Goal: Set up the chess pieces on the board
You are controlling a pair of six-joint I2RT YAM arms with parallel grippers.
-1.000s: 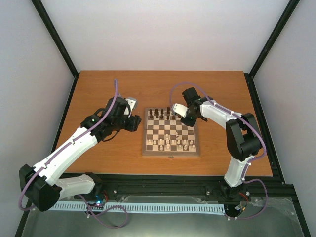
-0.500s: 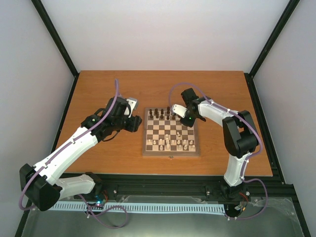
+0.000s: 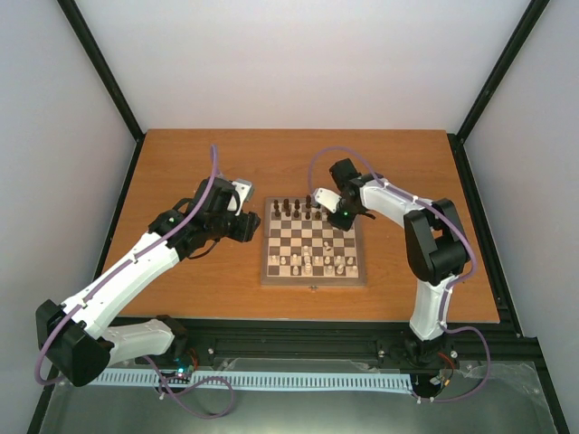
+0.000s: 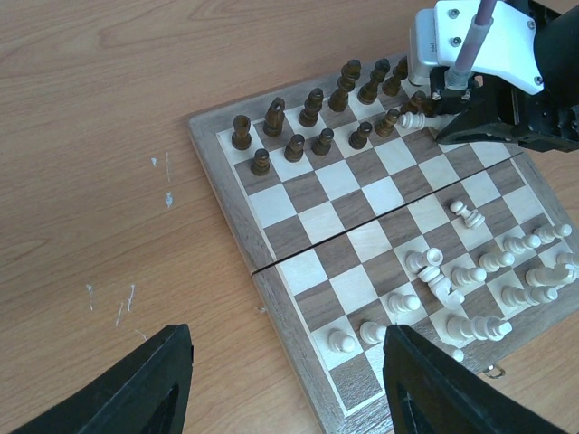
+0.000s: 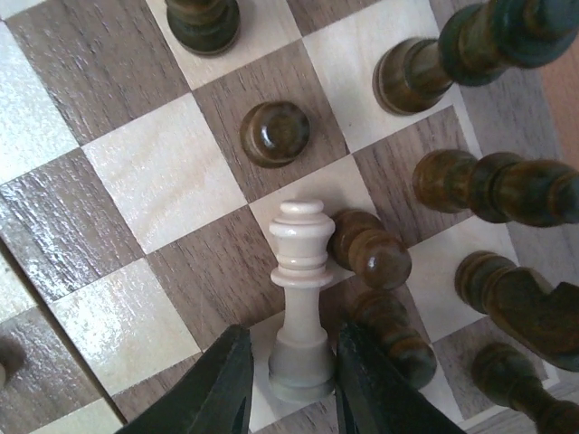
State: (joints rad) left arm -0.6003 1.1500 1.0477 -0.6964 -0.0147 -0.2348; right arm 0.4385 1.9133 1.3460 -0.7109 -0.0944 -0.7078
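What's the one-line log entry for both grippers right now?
left gripper: open, empty, beside board | right gripper: straddling cream piece among dark pieces, grip unclear

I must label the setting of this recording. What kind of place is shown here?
Probably a robot test cell, not a home: plain white panels in a black frame enclose a wooden table, and two arms are bolted to a metal rail at its near edge.

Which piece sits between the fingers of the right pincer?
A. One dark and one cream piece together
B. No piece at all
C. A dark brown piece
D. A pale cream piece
D: the right wrist view shows the right pincer with its fingers on either side of the base of a single cream piece, while the dark pieces stand around it, outside the fingers.
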